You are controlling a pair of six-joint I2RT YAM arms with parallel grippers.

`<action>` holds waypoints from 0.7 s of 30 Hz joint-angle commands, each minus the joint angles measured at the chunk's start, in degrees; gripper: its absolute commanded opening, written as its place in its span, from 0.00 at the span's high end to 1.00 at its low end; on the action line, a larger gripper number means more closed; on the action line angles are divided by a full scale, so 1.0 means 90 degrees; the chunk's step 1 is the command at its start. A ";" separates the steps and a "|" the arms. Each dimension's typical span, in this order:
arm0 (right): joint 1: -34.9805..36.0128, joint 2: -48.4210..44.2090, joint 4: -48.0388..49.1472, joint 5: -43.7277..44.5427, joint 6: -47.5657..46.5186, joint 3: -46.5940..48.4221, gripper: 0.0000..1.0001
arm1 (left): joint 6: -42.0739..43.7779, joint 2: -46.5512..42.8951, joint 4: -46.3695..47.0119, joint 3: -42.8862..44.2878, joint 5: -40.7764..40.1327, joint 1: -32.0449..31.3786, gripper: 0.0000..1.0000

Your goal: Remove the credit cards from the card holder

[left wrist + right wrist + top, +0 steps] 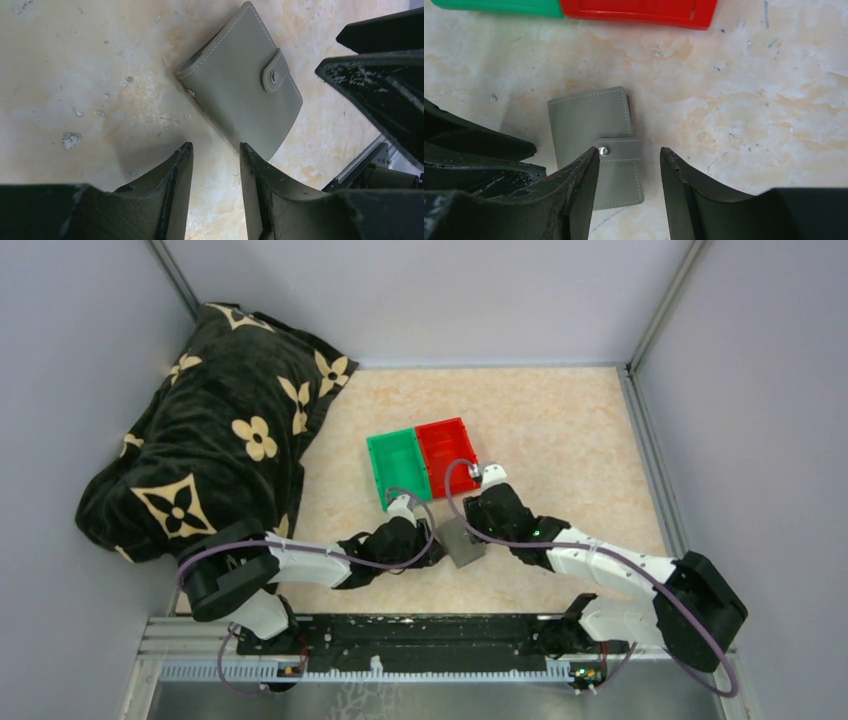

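The card holder [463,541] is a small grey wallet lying flat on the table, folded shut with its snap strap [274,71] fastened. The credit cards are hidden inside it. My left gripper [215,146] hovers open just beside the holder's near edge, with only bare table between its fingers. My right gripper [629,150] is also open above the holder's strap end [621,149], and its left finger covers part of the holder [589,120]. Neither gripper holds anything. In the top view the left gripper [437,540] and right gripper [470,523] flank the holder closely.
A green bin [398,466] and a red bin [446,448] stand side by side just beyond the holder. A black cloth with cream flower patterns [210,440] is heaped at the left. Grey walls enclose the beige table [560,430].
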 commanded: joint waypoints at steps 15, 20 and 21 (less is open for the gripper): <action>0.1081 0.1454 0.0242 0.0930 -0.0217 0.0696 0.51 | -0.0542 -0.0561 -0.0191 -0.0706 -0.0689 -0.0045 0.57; 0.1132 0.1678 0.0318 0.0978 -0.0186 0.0628 0.52 | -0.0561 -0.0576 -0.0198 -0.0774 -0.0682 -0.0044 0.57; 0.1138 0.1709 0.0315 0.1002 -0.0165 0.0620 0.52 | -0.0570 -0.0575 -0.0192 -0.0784 -0.0692 -0.0049 0.57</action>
